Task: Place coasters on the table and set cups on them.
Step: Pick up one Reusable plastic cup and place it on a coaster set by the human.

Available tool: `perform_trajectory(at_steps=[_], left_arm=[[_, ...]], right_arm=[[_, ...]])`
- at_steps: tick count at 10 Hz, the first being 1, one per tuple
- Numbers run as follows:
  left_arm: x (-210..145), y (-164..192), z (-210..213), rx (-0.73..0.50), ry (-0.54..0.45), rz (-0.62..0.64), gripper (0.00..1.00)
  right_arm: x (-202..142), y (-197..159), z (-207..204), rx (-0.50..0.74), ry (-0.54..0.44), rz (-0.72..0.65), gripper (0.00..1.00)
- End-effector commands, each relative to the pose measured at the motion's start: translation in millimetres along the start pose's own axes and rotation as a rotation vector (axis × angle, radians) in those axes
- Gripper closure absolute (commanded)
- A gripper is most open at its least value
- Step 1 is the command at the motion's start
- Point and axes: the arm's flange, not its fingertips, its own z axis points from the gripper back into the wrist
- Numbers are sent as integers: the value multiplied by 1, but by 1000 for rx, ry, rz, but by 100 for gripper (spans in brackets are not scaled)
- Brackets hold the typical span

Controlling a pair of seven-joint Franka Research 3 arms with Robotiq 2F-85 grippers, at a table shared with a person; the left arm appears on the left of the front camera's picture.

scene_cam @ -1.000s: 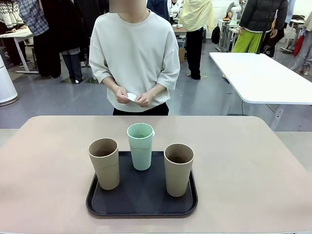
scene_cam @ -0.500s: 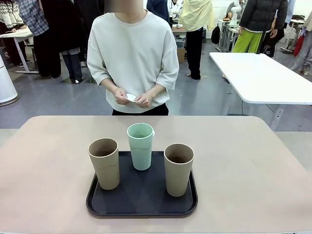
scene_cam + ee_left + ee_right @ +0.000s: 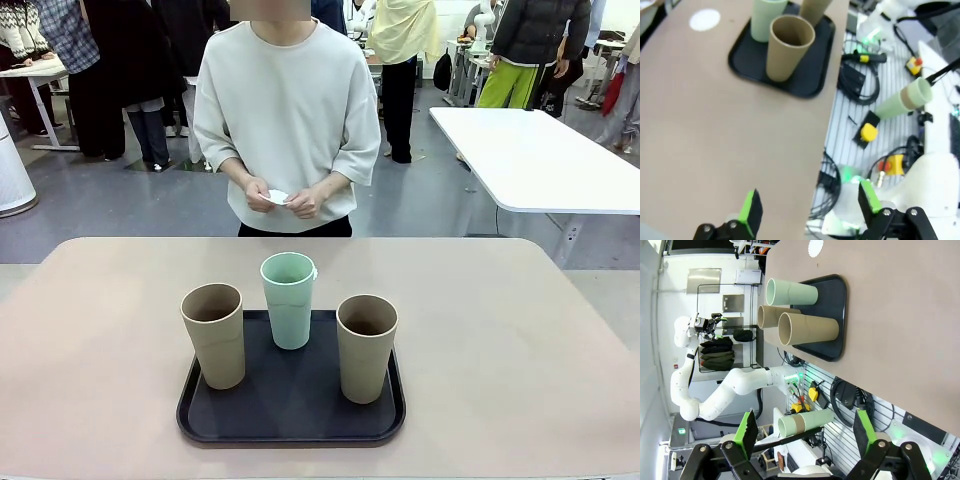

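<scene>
I see my left gripper (image 3: 808, 200) and right gripper (image 3: 805, 430) wide open, empty; three cups (image 3: 289, 300) stand on the dark tray (image 3: 290, 425); the person's hands (image 3: 305, 205) hold a white coaster (image 3: 278, 197).

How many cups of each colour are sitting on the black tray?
Brown cups: 2
Green cup: 1
Total: 3 cups, all standing upright on the tray
</scene>
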Motion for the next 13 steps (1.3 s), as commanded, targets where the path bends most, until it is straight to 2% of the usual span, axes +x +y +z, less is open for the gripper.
perform_trajectory(at_steps=[1, 2, 6, 9, 11, 12, 13], left_arm=[[5, -3, -10, 78, -73, -36, 0], [0, 0, 0, 0, 0, 0, 0], [1, 0, -3, 17, -10, -9, 0], [10, 44, -41, -15, -135, -329, 0], [16, 60, -68, 41, -226, -443, 0], [16, 65, -78, 44, -255, -479, 0], [19, 75, -92, 16, -332, -497, 0]], right_arm=[[0, -1, 0, 8, 0, -3, 0], [0, -1, 0, 8, 0, -3, 0], [0, -1, 0, 8, 0, -3, 0], [0, -1, 0, 8, 0, -3, 0], [0, -1, 0, 8, 0, -3, 0], [0, -1, 0, 8, 0, -3, 0], [0, -1, 0, 8, 0, -3, 0]])
